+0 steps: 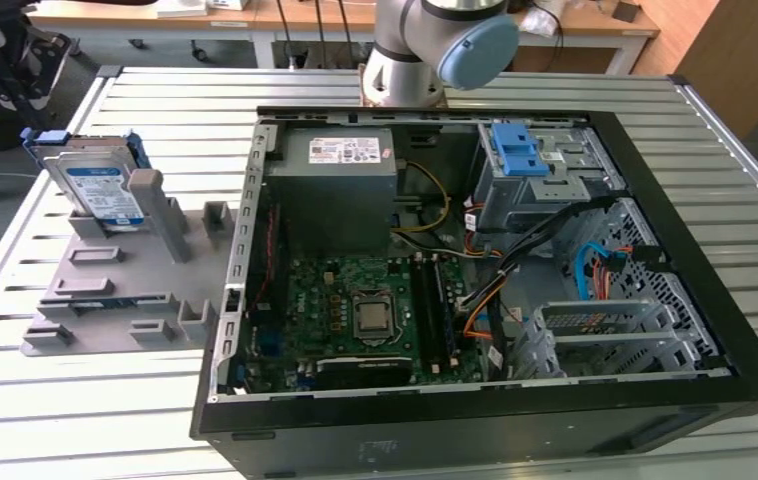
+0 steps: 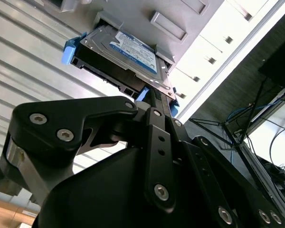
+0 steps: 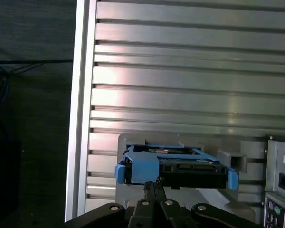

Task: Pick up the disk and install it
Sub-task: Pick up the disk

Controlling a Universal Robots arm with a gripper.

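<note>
Print is seen on the white-and-blue label of the disk (image 1: 96, 190), but its lines cannot be made out. The disk is stood on edge in a slot of the grey holder (image 1: 106, 280) on the slatted metal table (image 1: 86, 430), to the exterior view's left of the open computer case (image 1: 486, 440). Its lower part is hidden by the holder. A white sticker is carried by the power-supply box (image 1: 339, 195), and it is likewise unreadable. In the first wrist view the gripper (image 3: 152, 183) is seen clenched, its fingers pressed together with nothing between them. The disk's blue-framed edge is seen just beyond them. The arm (image 1: 426, 50) is cut off by the exterior view's upper edge.
</note>
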